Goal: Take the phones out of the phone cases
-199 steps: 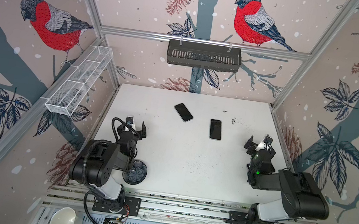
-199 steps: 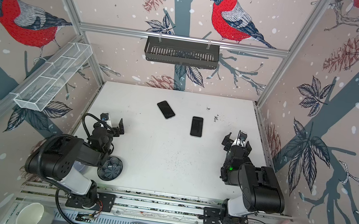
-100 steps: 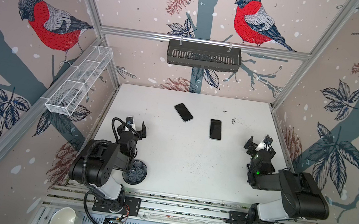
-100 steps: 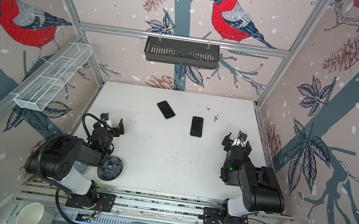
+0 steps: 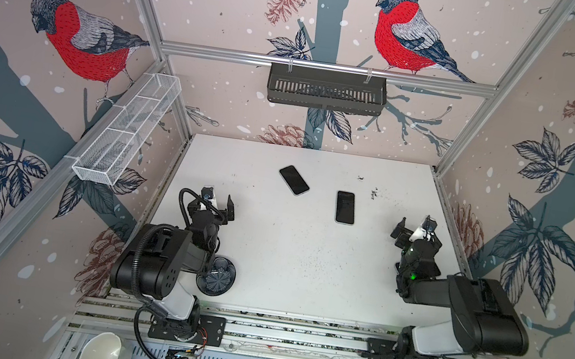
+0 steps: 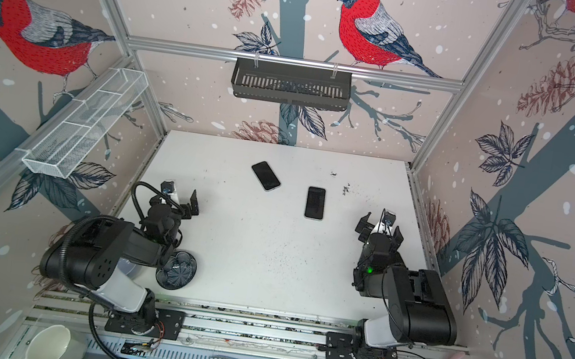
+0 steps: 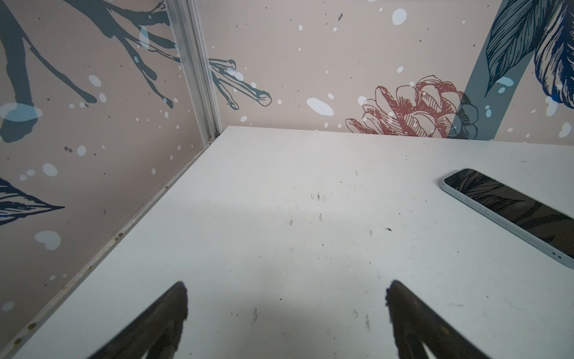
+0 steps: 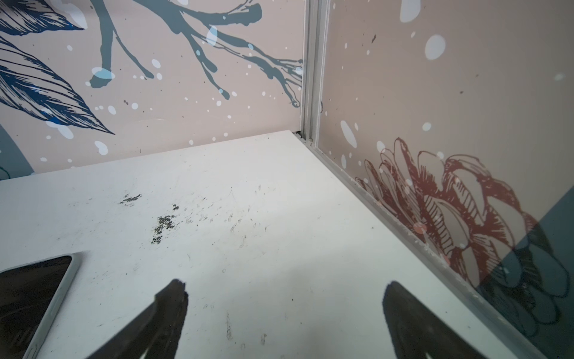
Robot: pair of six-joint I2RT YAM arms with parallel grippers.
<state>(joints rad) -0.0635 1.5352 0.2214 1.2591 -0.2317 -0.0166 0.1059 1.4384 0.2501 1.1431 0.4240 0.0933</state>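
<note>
Left end effector [image 5: 219, 199] apart | right end effector [image 5: 414, 227] apart | nearer phone [image 5: 345, 207] lies front-to-back

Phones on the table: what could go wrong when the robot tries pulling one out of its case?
1. The angled phone and the straight phone look alike, both dark and face up; the robot may pick the wrong one.
2. Both lie flat on the table, so the open left claw or right claw might push one away instead of lifting it.
</note>
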